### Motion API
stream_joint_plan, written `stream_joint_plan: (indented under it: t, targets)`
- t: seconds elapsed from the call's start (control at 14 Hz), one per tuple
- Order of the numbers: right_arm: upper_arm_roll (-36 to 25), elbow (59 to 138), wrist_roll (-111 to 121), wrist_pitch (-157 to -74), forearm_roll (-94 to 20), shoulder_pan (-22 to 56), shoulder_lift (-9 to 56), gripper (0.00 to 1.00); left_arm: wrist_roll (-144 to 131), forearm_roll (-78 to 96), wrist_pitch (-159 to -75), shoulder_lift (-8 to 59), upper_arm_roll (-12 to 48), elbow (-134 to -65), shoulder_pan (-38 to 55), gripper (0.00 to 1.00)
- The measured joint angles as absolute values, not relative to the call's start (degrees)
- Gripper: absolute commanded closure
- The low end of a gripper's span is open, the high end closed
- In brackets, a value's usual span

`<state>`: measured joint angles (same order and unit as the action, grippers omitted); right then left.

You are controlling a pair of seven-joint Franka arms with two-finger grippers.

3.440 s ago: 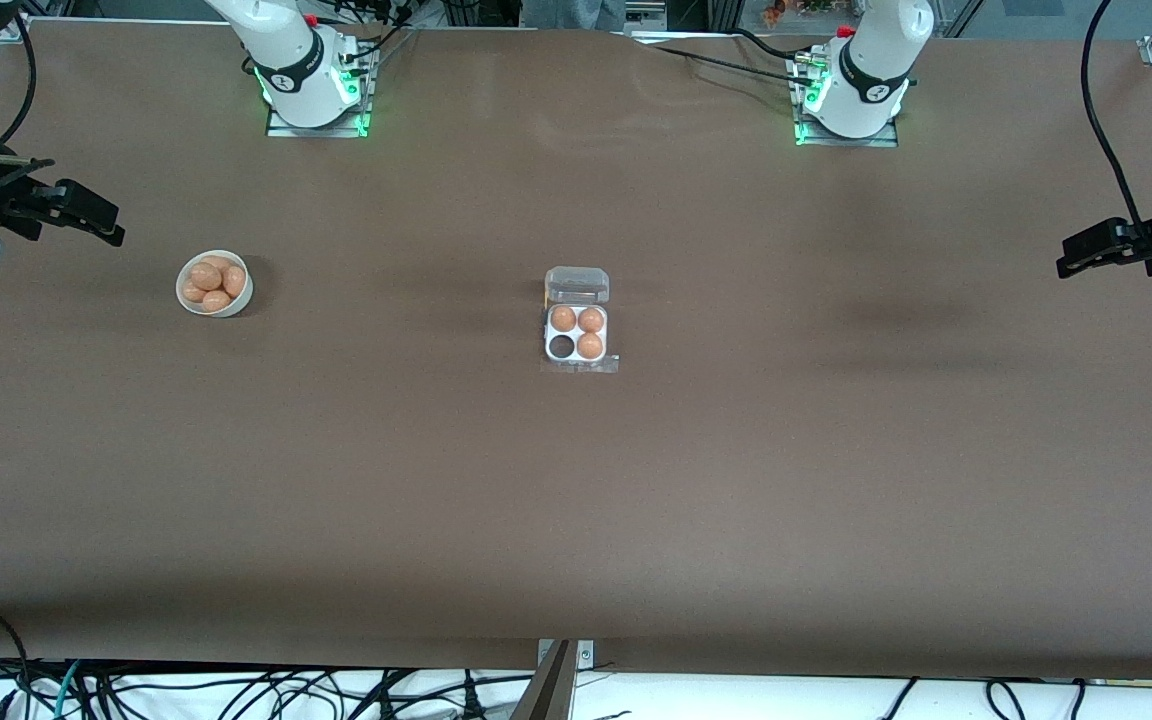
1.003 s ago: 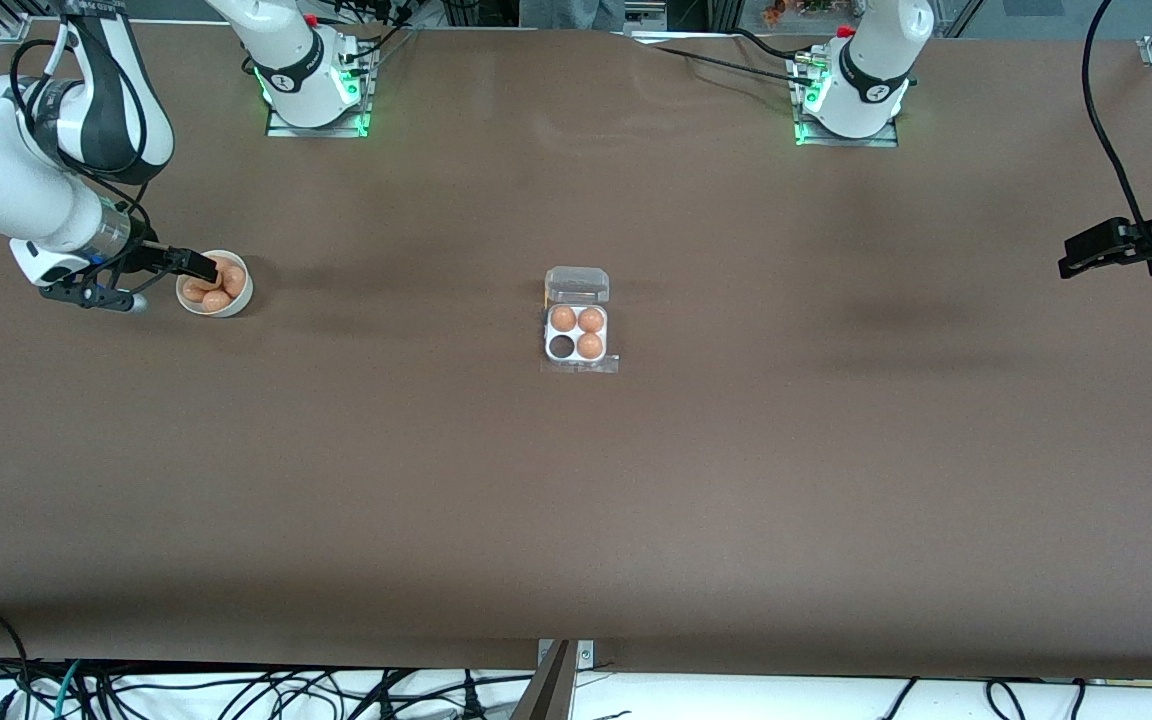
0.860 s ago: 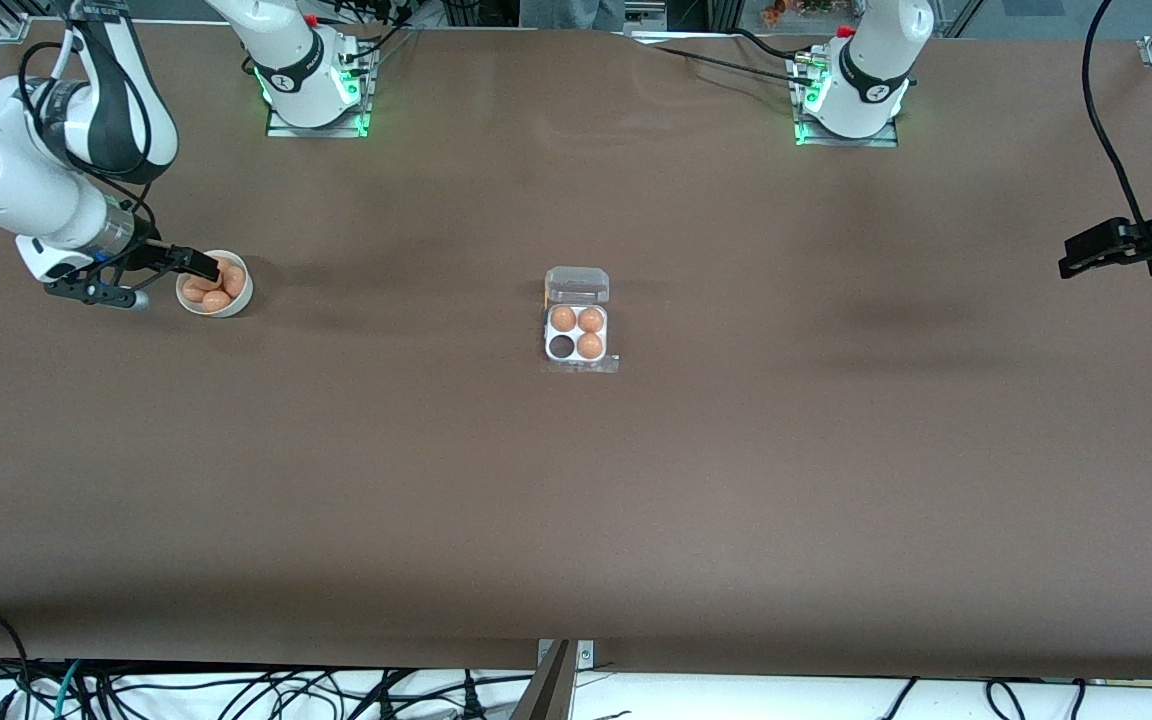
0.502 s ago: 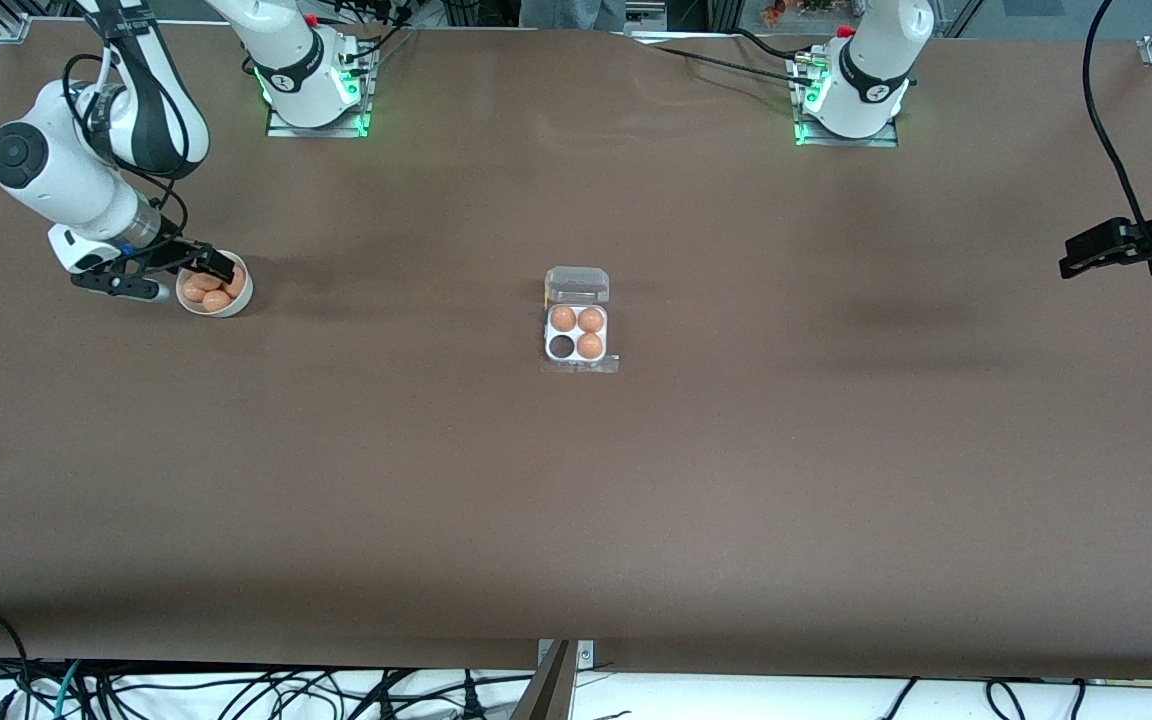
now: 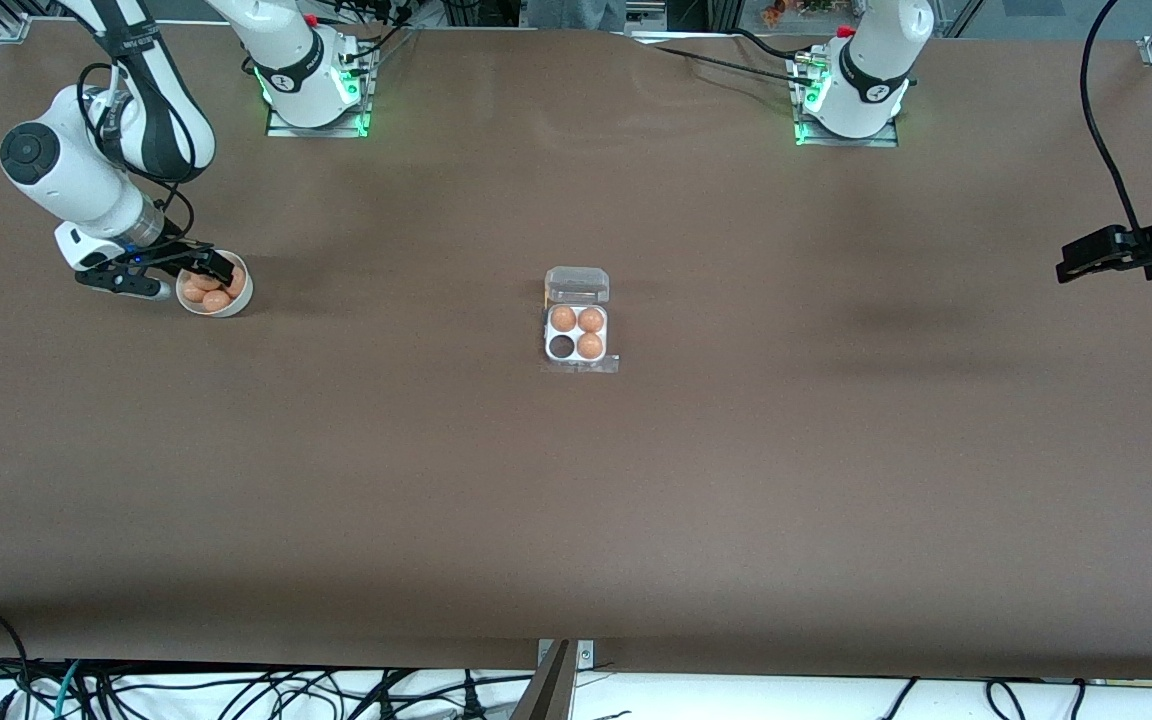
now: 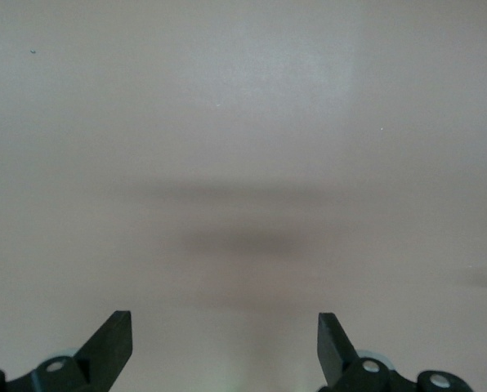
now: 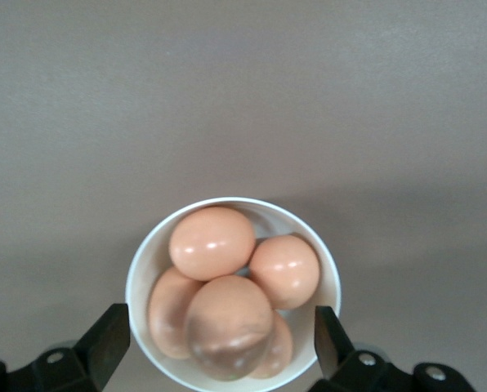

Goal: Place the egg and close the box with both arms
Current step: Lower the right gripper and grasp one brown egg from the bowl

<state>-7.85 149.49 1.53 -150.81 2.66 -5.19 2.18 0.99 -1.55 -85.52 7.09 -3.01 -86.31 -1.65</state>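
Eggs (image 7: 213, 242) sat piled in a white bowl (image 5: 236, 297) at the right arm's end of the worktop (image 5: 576, 480). Right gripper (image 7: 219, 343) hung over the bowl, fingers apart, empty. Box (image 5: 577, 333) lay mid-worktop, lid open, three eggs inside, one cell bare. Left gripper (image 6: 225, 343) waited over bare worktop at its own end, fingers apart.

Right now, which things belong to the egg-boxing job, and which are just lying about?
Job:
- bowl of eggs, right gripper open over it
- box, lid up, one cell empty
- left gripper, open, waiting

Lying about:
- nothing else on the table
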Motion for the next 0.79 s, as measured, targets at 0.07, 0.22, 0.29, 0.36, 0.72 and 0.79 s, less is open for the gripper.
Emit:
stream_joint_plan:
  t: [0.07,0.22,0.29,0.36,0.72,0.79]
  targets:
    - [-8.26,149.50,2.31,-150.84,2.66,-5.19,2.32,0.00,0.99,-1.55,-85.52,7.20,-3.02,-86.31,-1.65,0.00]
    - [-8.43,149.54,2.86,-150.86,2.66,-5.19,2.55,0.00,0.99,-1.55,-85.52,7.28,-3.03,-86.31,-1.66,0.00]
    - [-8.43,149.57,2.98,-150.87,2.66,-5.19,2.69,0.00,0.99,-1.55,-85.52,7.28,-3.04,-86.31,-1.67,0.00]
    - [-8.43,149.59,3.03,-150.87,2.66,-5.19,2.82,0.00,0.99,-1.55,-85.52,7.29,-3.05,-86.31,-1.70,0.00]
    - [-8.43,149.62,3.16,-150.96,2.69,-5.19,3.53,0.16,0.99,-1.55,-85.52,7.29,-3.08,-86.31,-2.12,0.00]
    - [-8.43,149.62,3.17,-150.96,2.69,-5.19,3.53,0.19,0.99,-1.55,-85.52,7.29,-3.07,-86.31,-2.12,0.00]
